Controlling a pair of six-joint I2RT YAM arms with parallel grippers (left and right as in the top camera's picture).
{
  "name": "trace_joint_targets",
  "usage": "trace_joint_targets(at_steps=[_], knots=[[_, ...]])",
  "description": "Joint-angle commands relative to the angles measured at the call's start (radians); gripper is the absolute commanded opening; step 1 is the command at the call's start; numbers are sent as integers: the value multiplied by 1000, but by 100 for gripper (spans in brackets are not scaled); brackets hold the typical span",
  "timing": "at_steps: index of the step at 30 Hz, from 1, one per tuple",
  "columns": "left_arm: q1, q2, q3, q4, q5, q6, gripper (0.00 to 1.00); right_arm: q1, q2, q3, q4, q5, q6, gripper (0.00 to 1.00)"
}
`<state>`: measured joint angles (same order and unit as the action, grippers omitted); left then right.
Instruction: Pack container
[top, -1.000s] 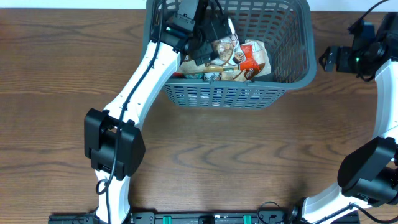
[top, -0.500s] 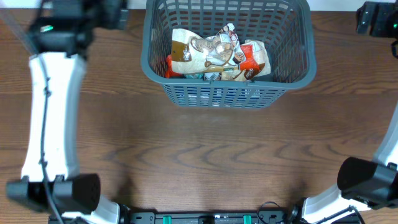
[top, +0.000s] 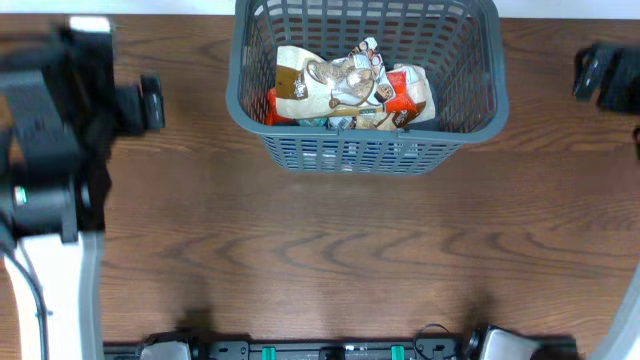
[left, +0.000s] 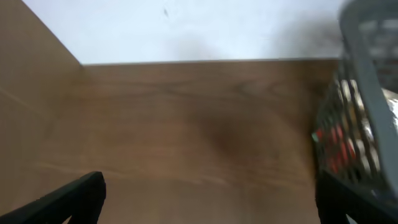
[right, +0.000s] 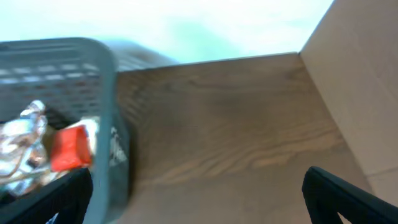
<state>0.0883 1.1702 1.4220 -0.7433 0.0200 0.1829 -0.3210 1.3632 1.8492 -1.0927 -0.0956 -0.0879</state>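
Note:
The container (top: 365, 150) is a large dark grey slotted basket at the table's back centre, and it holds several snack packets (top: 345, 88) in white, brown and red. It shows at the right edge of the left wrist view (left: 367, 74) and at the left of the right wrist view (right: 93, 112). My left gripper (left: 208, 202) is open and empty over bare table left of the basket. My right gripper (right: 205, 196) is open and empty over bare table right of the basket. In the overhead view the left arm (top: 50, 150) is blurred at the left edge and the right arm (top: 605, 80) at the right edge.
The brown wooden table (top: 330, 260) runs to a white wall at the back (left: 186, 28). A tan board stands at the left edge of the left wrist view (left: 31, 81) and another at the right of the right wrist view (right: 360, 93).
My left arm has pulled out of the basket and swung far to the left and toward the front. My right arm has drawn back toward the right edge. The packets lie still in the basket.

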Motion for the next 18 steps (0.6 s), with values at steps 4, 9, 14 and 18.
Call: trace_joint_targets(at_steps=[4, 9, 14, 18], knots=[[0, -271, -322, 49, 98, -51, 99, 111, -325, -370, 0, -6, 20, 99], [0, -449, -490, 29, 164, -61, 99, 237, -549, -627, -42, -10, 12, 99], [0, -592, -593, 22, 164, -62, 99, 317, -654, -782, -124, -10, 12, 99], [0, -632, -618, 22, 164, -62, 99, 331, -676, -863, -140, 17, 12, 99]])
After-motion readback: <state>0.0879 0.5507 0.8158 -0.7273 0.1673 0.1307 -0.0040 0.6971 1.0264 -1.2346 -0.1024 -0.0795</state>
